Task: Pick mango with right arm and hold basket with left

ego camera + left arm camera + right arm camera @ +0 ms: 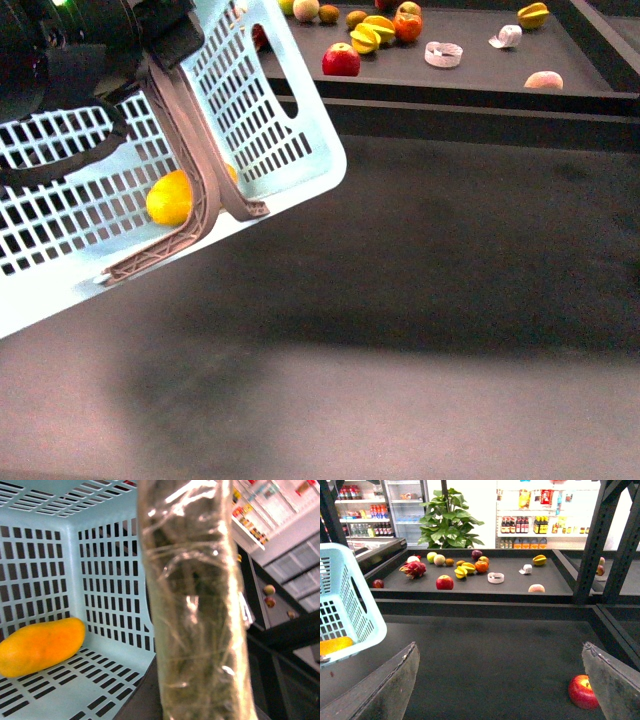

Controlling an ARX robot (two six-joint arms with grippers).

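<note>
The dark table point(430, 260) filled most of the front view, with a raised tray point(470, 85) of fruit along its far side. Above the table's left part the light blue basket point(260, 120) hung tilted, one corner low, its grey-brown handle point(190, 150) folded against the slotted wall. The left arm point(70, 50) — bulky and black — sat against the basket's upper edge; in the left wrist view one finger point(192, 605), wrapped in clear film, stood right at the basket's wall, but whether the left gripper was pinching the basket could not be told. The right gripper point(505, 685) was spread wide, its two fingers well apart over bare table and holding nothing. The mango point(40, 646) lay inside the basket, on its slotted floor near a corner. Smaller things lay apart — a red apple point(583, 692) on the table near the right gripper, and another red apple point(341, 60) on the tray.
</note>
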